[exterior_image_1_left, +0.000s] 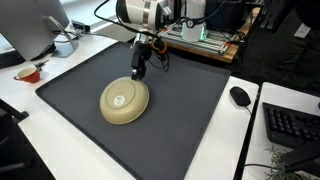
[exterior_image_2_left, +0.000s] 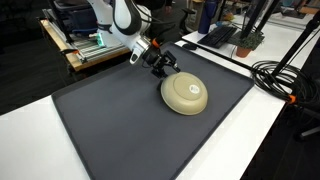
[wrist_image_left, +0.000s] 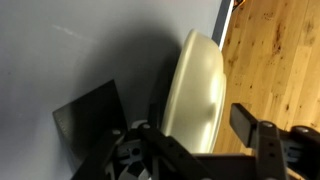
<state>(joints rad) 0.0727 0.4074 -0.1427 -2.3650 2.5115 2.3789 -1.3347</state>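
Black two-fingered claw (wrist_image_left: 195, 128) fills the bottom of the wrist view, jaws spread wide and holding nothing, with the cream, smooth, upside-down bowl (wrist_image_left: 195, 85) just ahead between them on the dark grey mat (wrist_image_left: 60, 60). If it closed from here, I judge a finger could glance off the curved dome and shove the bowl sideways. Dropping lower could jam the tips into the mat. In an exterior view the claw (exterior_image_1_left: 138, 68) hangs just above the bowl's (exterior_image_1_left: 124, 101) far rim, wrist tilted far from vertical over the dark grey mat. In an exterior view the claw (exterior_image_2_left: 163, 66) leans toward the bowl (exterior_image_2_left: 185, 94); I cannot tell whether they touch.
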